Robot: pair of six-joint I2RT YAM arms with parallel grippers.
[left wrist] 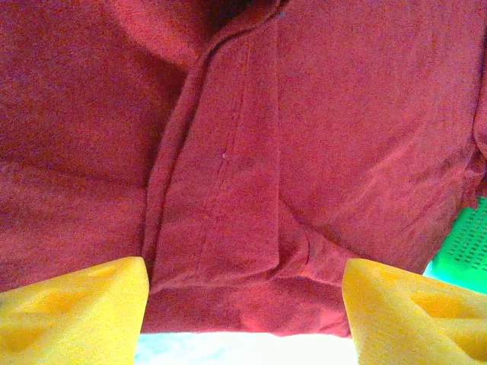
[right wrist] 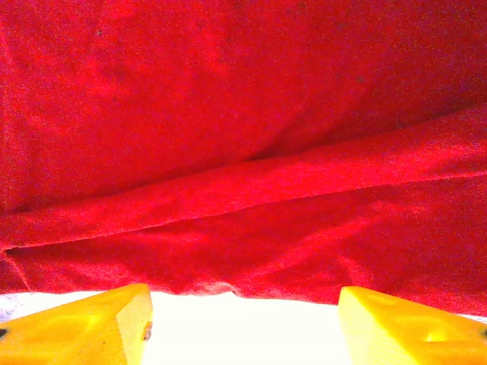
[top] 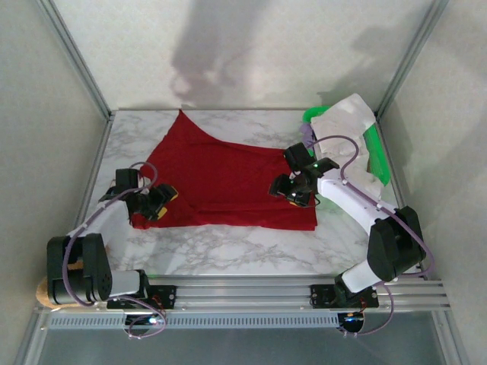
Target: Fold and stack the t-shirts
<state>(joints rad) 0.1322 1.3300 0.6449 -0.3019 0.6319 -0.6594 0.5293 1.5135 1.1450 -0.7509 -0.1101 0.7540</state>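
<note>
Bending inward, left fingers and right fingers gape; red t-shirt between.

The soft cloth short-sleeved t-shirt is a solid deep red without any print; the left wrist view shows it as a duller brick red and the right wrist view as a brighter scarlet. The crumpled plain cloth t-shirt is white, against a bright green plastic basket. The flat tabletop is white marble-patterned with grey veins. The black left gripper and black right gripper have yellow foam pads, and thin cables are purple
</note>
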